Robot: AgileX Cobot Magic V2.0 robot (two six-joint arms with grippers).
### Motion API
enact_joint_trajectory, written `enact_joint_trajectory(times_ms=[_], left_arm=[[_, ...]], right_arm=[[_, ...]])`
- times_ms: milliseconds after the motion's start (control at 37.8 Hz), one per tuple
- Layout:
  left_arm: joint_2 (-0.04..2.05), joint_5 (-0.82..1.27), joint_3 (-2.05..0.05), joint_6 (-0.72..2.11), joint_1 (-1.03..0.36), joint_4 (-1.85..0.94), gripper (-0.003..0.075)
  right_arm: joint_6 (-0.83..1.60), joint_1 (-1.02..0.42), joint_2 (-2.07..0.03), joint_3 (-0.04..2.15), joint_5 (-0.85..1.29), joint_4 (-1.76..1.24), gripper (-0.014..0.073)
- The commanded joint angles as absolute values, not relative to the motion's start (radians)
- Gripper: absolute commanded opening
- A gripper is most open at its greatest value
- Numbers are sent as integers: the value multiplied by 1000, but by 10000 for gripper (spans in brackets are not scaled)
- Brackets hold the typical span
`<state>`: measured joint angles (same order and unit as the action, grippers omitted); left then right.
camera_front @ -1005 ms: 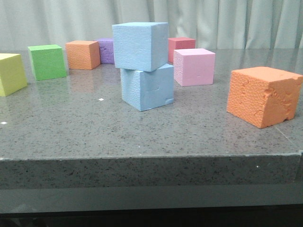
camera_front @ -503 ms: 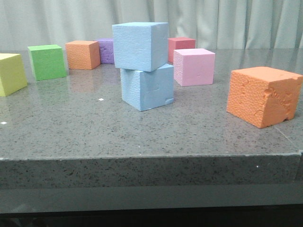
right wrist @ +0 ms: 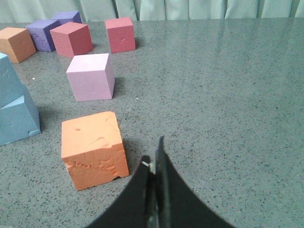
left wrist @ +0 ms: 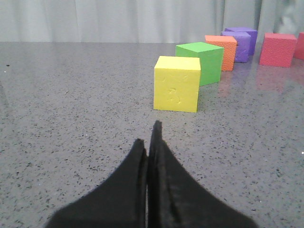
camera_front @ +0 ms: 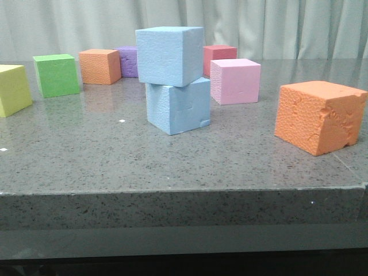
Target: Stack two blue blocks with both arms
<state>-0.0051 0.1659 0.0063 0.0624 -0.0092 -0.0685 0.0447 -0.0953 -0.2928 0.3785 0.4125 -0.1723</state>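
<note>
Two light blue blocks stand stacked at the table's middle. The smoother upper block (camera_front: 170, 55) rests, turned a little, on the lower block (camera_front: 178, 107), which has scored lines and a chipped corner. The stack also shows at the edge of the right wrist view (right wrist: 14, 107). Neither gripper shows in the front view. My left gripper (left wrist: 147, 137) is shut and empty above bare table, short of the yellow cube (left wrist: 177, 83). My right gripper (right wrist: 153, 154) is shut and empty beside the near orange cube (right wrist: 94, 148).
A yellow cube (camera_front: 12, 89), a green cube (camera_front: 56, 75), an orange cube (camera_front: 100, 66) and a purple cube (camera_front: 129, 61) stand at the back left. A pink cube (camera_front: 235, 81) and a red cube (camera_front: 219, 57) stand behind the stack. A large orange cube (camera_front: 319, 117) sits at the right.
</note>
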Motion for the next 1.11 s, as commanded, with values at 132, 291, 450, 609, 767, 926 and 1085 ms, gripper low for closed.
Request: enact_joint_trajectory(times_ms=[132,291,450,609,767,926,1085], left_arm=[[-23,81,10,55,-8,-70,-20],[-23,81,10,55,-8,-70,-20],[-23,81,10,55,-8,-70,-20],[-23,81,10,55,-8,-70,-20],[-23,81,10,55,-8,-70,-20],[-23,81,10,55,-8,-70,-20],[-23,81,10,55,-8,-70,-20]], right_arm=[[53,-90,-304,402,337,-176,-67],[53,-90,-304,402,337,-176,-67],[53,-90,-304,402,337,-176,-67],[53,-90,-304,402,337,-176,-67],[54,-90,-298,384,266,-122,-67],[54,-89,-246,264,56,-69,-67],[78,-50,-144,121,-12,-77,-67]])
